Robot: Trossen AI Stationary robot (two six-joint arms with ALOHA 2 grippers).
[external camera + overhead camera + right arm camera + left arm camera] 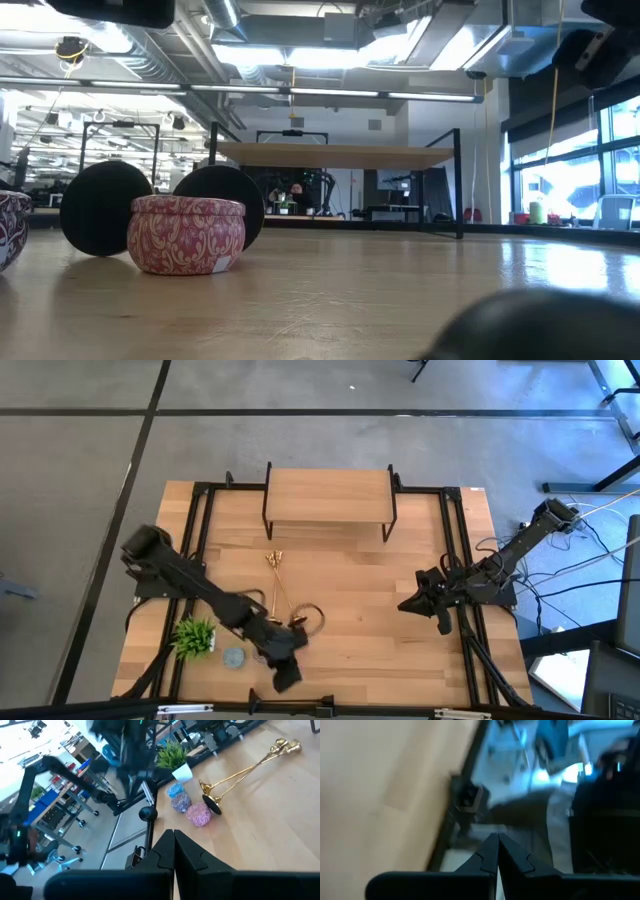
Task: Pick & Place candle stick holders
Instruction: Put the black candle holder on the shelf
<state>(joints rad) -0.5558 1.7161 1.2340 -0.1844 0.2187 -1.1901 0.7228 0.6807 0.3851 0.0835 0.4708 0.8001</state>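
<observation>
Left claw (497, 851) pinched shut, empty; right claw (173, 847) too. Gold candle stick holders (245, 770) lie on table (400, 650): prob. rigid, slick; grip mid-stem.

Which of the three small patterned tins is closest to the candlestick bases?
The pink tin, right beside the gold candlesticks' bases; the purple tin and blue tin sit farther off, toward the plant.

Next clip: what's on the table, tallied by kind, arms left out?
gold candlesticks, lying down: 2
small patterned tins: 3
green plant in a white pot: 1
wooden shelf: 1
Total: 7
</observation>
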